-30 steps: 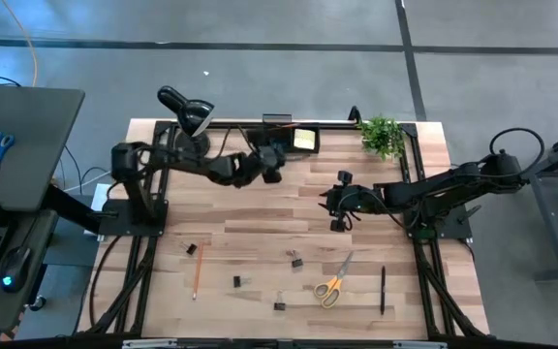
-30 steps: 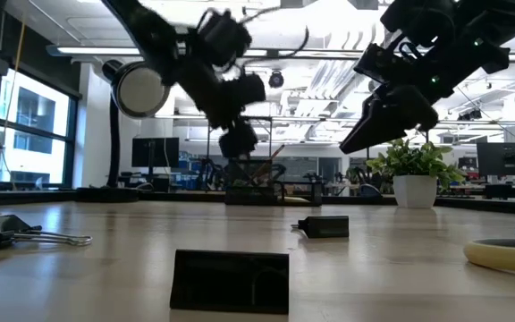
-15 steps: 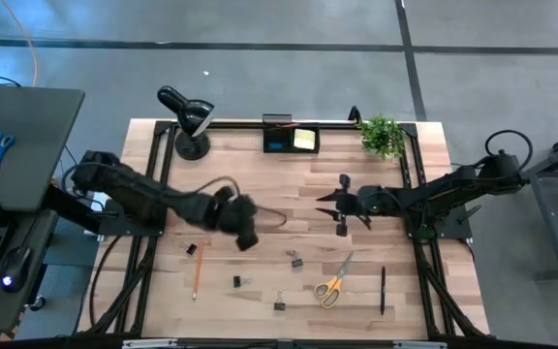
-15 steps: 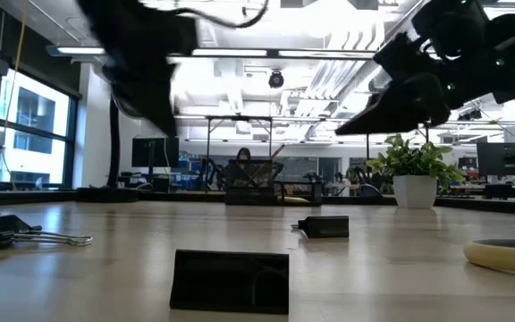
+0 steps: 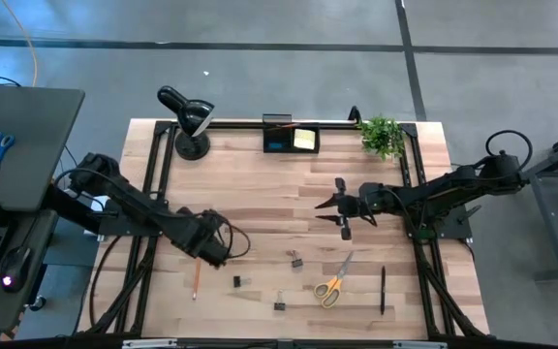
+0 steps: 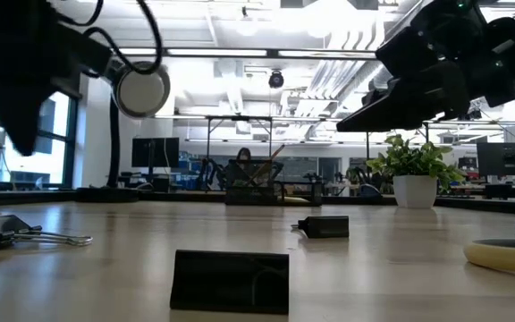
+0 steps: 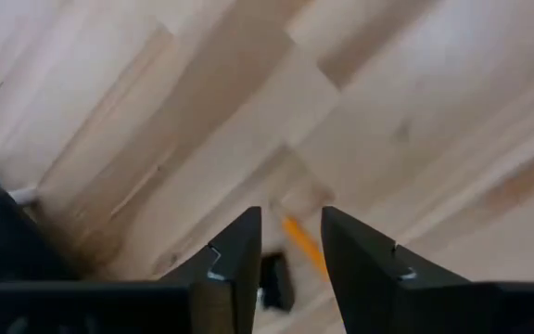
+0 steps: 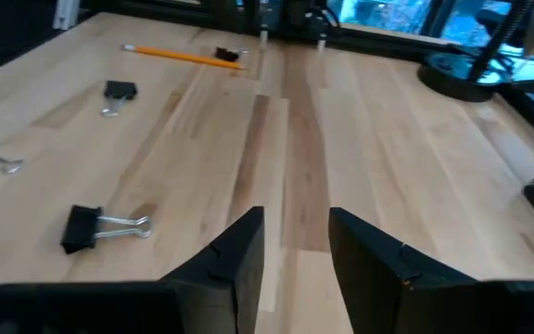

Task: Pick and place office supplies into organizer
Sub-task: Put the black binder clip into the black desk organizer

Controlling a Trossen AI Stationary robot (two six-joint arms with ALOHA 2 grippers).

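— Orange pencil [image 5: 196, 278] on the counter [image 5: 260, 208]: which arm is nearer?
— The left tool [image 5: 213, 248], fingers slightly spread and empty, just beside the pencil's far end; it lies lengthwise toward the front edge. The right tool [image 5: 345, 206], also parted, is well apart.

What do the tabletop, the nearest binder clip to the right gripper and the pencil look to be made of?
Tabletop: wood, light planks with visible grain and seams, faint sheen. Binder clip: dark body, probably painted metal, with shiny wire handles that look like steel. Pencil: orange painted shaft with a dark end, likely wood underneath, though the core is not visible.
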